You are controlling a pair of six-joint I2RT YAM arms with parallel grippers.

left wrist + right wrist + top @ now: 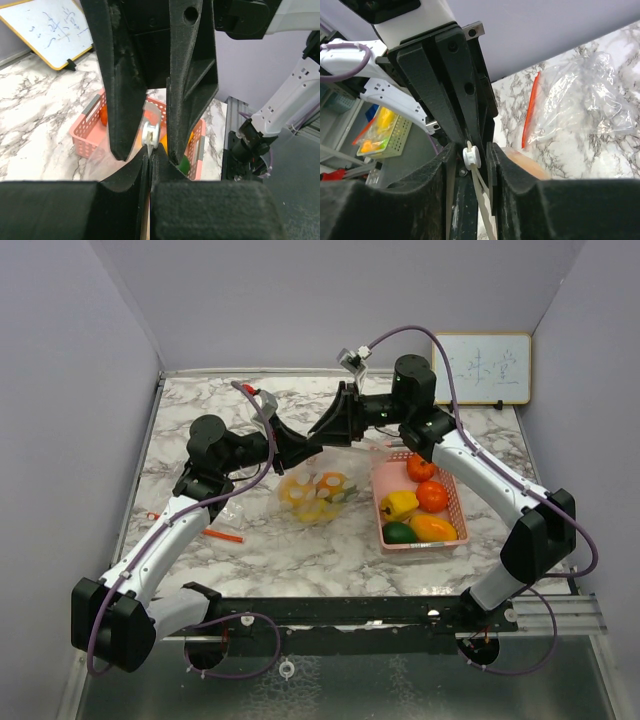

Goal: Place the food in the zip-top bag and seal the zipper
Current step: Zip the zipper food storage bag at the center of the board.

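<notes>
We are working over the marble bench, where both arms are reaching in to meet above its middle. The zip-top bag is slumping just on the near side of that meeting point, with some of the food, yellow and orange pieces, lying inside it. To its right the pink basket is holding more pieces: red, orange, yellow and green. The left pincer is pressing its jaws together on what we are taking to be the bag's top edge. The right pincer is facing it tip to tip, its jaws standing narrowly apart either side of the small white slider; we cannot tell whether they are pinching it. The slider is sitting just beyond the left fingertips, and the zip track seems to be running from there toward the right wrist. So we are judging that the right arm, the nearer one, should draw the slider rightward along that line while the left anchors the end.
</notes>
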